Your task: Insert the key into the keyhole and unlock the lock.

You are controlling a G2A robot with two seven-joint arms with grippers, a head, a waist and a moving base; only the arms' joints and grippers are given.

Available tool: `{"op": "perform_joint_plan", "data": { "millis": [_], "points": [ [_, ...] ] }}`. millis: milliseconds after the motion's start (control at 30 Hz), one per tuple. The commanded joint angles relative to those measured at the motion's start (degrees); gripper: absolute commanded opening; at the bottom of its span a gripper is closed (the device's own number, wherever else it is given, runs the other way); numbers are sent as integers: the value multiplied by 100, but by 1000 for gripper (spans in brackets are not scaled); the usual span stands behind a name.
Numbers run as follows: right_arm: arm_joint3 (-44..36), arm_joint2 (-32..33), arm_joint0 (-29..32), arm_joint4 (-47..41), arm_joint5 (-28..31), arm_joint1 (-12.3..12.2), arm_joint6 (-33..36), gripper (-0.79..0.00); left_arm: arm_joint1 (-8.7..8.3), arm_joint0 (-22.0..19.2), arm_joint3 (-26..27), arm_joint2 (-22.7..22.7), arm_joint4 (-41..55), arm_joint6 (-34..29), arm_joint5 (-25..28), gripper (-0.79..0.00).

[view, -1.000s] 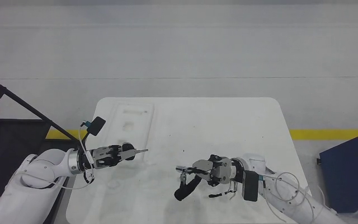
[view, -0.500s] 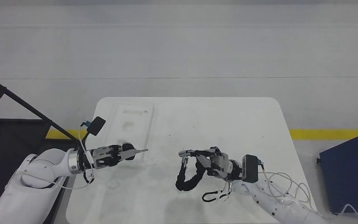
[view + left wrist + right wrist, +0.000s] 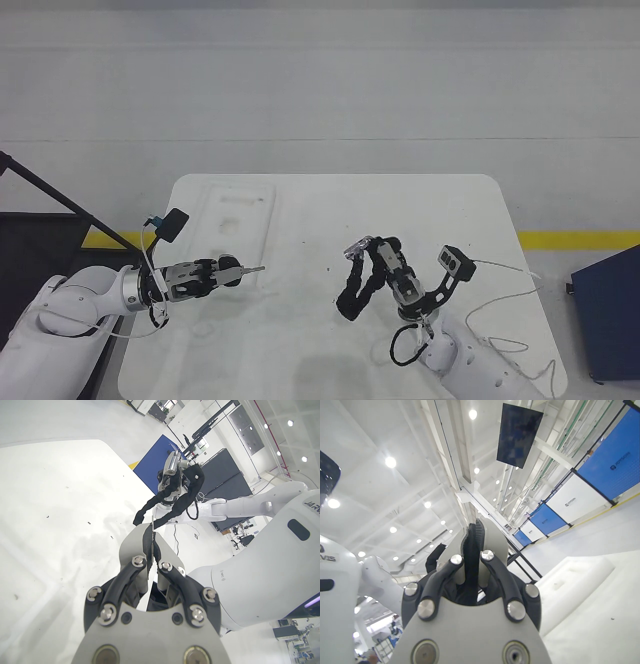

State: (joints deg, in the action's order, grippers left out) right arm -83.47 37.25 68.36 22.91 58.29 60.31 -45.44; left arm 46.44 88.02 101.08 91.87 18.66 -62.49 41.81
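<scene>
My left gripper (image 3: pixel 232 271) hovers over the table's left side, shut on a thin metal key (image 3: pixel 252 269) whose blade points toward the right arm. In the left wrist view the key (image 3: pixel 151 525) shows edge-on between the pads. My right gripper (image 3: pixel 380 258) is raised over the table's right half, shut on the lock's black fabric-sleeved cable (image 3: pixel 473 550). The silver lock body (image 3: pixel 172 463) sticks out beyond that gripper, facing the key across a gap. The black cable (image 3: pixel 355 295) hangs down in a loop below it.
A white foam tray (image 3: pixel 235 215) with shallow recesses lies at the back left of the white table (image 3: pixel 450 220). Small dark specks dot the tabletop. A black pole (image 3: pixel 60 200) slants past the left edge.
The right arm has swung sideways, turning the lock so the cable hangs free. The left arm and key have stayed still.
</scene>
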Motion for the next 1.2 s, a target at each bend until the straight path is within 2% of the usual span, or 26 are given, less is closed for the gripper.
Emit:
{"op": "perform_joint_plan", "data": {
  "millis": [0, 233, 533, 667, 1167],
  "points": [
    [-154, -141, 99, -157, -29, 43, -84, -785, 0, 0, 0, 0, 0, 0, 0, -785],
    [-5, -377, 44, -109, -29, 105, -84, -785, 0, 0, 0, 0, 0, 0, 0, -785],
    [-210, -331, 245, -292, -29, 345, -84, -785, 0, 0, 0, 0, 0, 0, 0, -785],
    [-367, 12, 201, 636, -29, 431, -85, -785, 0, 0, 0, 0, 0, 0, 0, -785],
    [-367, 55, 191, 814, -29, 438, -85, -785, 0, 0, 0, 0, 0, 0, 0, -785]
  ]
}}
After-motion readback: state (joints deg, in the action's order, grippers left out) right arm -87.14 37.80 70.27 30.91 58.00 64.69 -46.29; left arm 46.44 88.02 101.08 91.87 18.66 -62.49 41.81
